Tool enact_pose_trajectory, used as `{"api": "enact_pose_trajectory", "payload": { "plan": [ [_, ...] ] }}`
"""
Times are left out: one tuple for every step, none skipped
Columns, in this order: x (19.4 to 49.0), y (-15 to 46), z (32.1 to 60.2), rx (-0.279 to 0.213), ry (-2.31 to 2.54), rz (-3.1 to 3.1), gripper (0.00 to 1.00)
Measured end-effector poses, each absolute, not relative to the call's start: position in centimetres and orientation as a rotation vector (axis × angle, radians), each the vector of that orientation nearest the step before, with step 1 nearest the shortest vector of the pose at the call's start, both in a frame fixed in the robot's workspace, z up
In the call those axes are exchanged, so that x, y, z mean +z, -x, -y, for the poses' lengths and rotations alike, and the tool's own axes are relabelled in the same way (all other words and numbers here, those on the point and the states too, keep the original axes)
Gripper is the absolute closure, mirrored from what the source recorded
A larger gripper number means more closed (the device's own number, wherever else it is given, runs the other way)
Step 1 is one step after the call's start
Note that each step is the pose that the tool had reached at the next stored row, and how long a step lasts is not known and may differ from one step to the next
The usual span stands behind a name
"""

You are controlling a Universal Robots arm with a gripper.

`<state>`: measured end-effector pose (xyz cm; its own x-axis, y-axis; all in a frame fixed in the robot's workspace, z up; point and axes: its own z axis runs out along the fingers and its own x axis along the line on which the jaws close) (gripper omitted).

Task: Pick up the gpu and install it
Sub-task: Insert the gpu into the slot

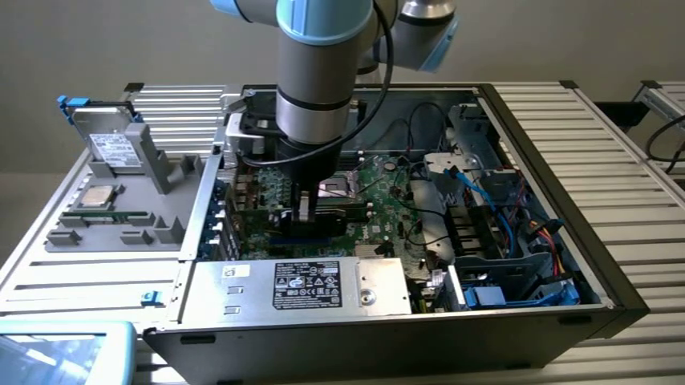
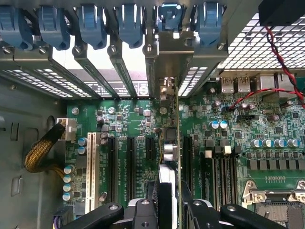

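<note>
The gpu (image 2: 177,124) shows edge-on in the wrist view as a thin green board. It stands upright over the motherboard (image 2: 267,124), in line with a black expansion slot. Its silver end bracket (image 2: 167,52) sits against the rear slot openings, under the blue latches (image 2: 128,24). My gripper (image 2: 169,210) is shut on the card's near end, one black finger (image 2: 143,212) on each side. In the exterior view the gripper (image 1: 305,210) reaches straight down into the open computer case (image 1: 557,120), with the gpu (image 1: 305,234) dark beneath it. Whether the card is seated in the slot I cannot tell.
Other black slots (image 2: 129,162) and a white one (image 2: 90,167) lie beside the card. The CPU socket (image 2: 276,200), red and black wires (image 2: 281,52), a power supply (image 1: 310,285) and drive cables (image 1: 514,208) crowd the case. A grey tray (image 1: 118,224) at the exterior view's left holds a drive (image 1: 107,144).
</note>
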<state>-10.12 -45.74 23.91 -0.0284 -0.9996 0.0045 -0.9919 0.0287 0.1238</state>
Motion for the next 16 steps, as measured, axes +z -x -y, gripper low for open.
{"api": "enact_pose_trajectory", "payload": {
  "plan": [
    [23.91,10.14,45.74,-0.131,-2.125,2.187,0.71],
    [23.9,10.15,45.74,-0.131,-2.125,2.187,0.71],
    [23.9,10.15,45.74,-0.131,-2.125,2.187,0.71],
    [23.88,10.15,45.74,-0.131,-2.125,2.187,0.71],
    [23.85,10.15,45.75,-0.131,-2.125,2.187,0.71],
    [23.82,10.16,45.74,-0.131,-2.125,2.187,0.71],
    [23.8,10.16,45.74,-0.131,-2.125,2.187,0.71],
    [23.77,10.16,45.74,-0.131,-2.125,2.187,0.71],
    [23.76,10.16,45.74,-0.131,-2.125,2.187,0.71],
    [23.76,10.16,45.74,-0.131,-2.125,2.187,0.71],
    [23.76,10.16,45.74,-0.131,-2.125,2.187,0.71],
    [23.76,10.16,45.74,-0.131,-2.125,2.187,0.71],
    [23.75,10.16,45.74,-0.131,-2.125,2.187,0.71],
    [23.75,10.16,45.74,-0.131,-2.125,2.187,0.71],
    [23.75,10.16,45.74,-0.131,-2.125,2.187,0.71],
    [23.75,10.16,45.74,-0.131,-2.125,2.187,0.71]
  ]
}}
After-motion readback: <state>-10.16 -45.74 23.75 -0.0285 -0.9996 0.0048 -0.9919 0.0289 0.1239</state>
